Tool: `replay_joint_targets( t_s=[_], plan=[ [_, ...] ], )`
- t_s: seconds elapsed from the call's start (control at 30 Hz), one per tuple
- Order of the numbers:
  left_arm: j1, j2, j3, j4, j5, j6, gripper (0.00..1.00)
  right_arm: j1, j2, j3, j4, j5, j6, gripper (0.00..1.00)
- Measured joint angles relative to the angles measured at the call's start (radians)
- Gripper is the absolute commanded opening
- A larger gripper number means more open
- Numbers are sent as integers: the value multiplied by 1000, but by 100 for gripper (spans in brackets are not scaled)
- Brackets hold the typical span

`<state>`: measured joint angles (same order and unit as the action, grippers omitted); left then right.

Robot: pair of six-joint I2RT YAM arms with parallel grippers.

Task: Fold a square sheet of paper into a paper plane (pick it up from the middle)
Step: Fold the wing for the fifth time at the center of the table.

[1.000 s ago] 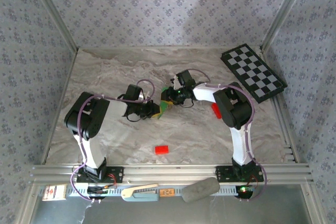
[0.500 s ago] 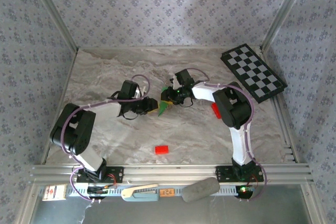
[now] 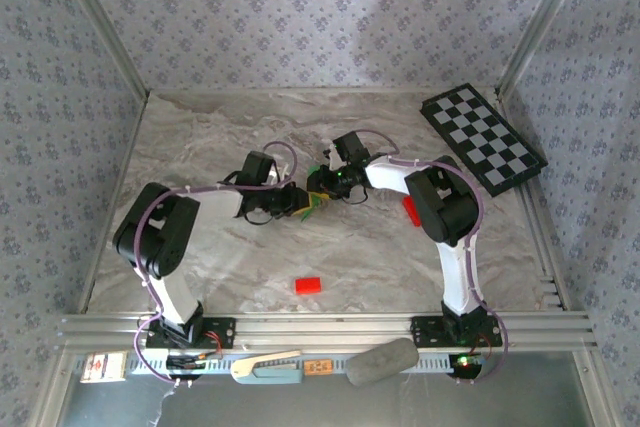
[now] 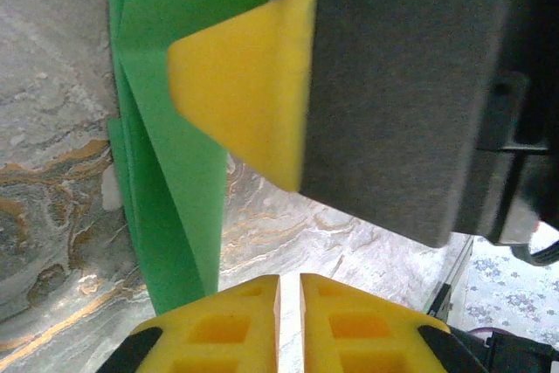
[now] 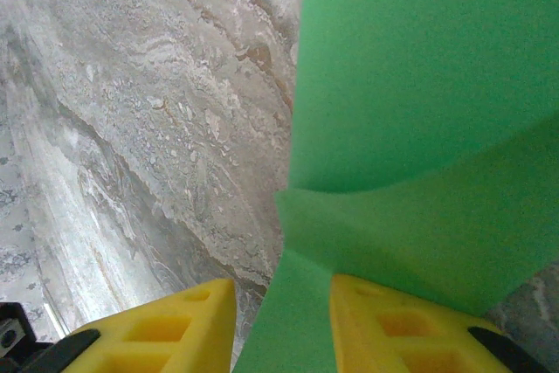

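Currently my right tool (image 5: 284, 290) is part open around the folded green paper (image 5: 419, 85), whose creased layers run between its yellow fingers (image 5: 157, 329) and spread out over the marbled counter (image 5: 131, 85). My left tool (image 4: 290, 281) is closed to a thin slit, just beside the paper's long edge and close to the right tool's yellow fingertip. From above, both tools meet near the middle of the counter with the paper between them, well apart from the small red block (image 3: 308, 285) nearer the arm bases and the checkerboard (image 3: 482, 137) at the far right.
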<state>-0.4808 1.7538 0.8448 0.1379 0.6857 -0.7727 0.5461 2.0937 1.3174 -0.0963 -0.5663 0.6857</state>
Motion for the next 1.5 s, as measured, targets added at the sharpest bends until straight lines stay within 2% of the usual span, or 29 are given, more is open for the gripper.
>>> replay_joint_targets(
  t_s=[1.5],
  plan=[
    [-19,88,2,-30,-22,-3,3,7,2,22,-58,6,-14,34]
  ],
)
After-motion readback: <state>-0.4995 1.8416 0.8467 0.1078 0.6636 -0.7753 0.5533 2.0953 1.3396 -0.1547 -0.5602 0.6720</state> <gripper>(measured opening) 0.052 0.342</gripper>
